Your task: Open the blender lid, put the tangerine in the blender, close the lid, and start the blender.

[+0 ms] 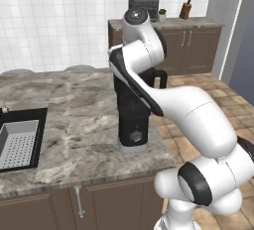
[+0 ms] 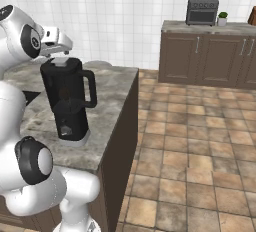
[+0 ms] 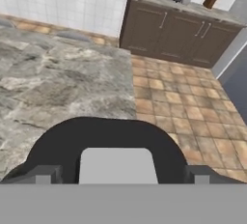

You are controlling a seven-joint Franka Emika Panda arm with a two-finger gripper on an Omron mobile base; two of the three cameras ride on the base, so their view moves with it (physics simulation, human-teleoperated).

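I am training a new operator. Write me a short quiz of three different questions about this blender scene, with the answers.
1. True or false: the blender lid sits on the blender.
2. What stands next to the toaster oven on the far counter? A) a small potted plant B) a kettle C) a bowl
3. Fill in: the gripper is right above the lid's light grey ____.

Key:
1. True; the lid is on the jar.
2. A, the small potted plant.
3. Cap; the two fingertips stand on either side of it, apart.
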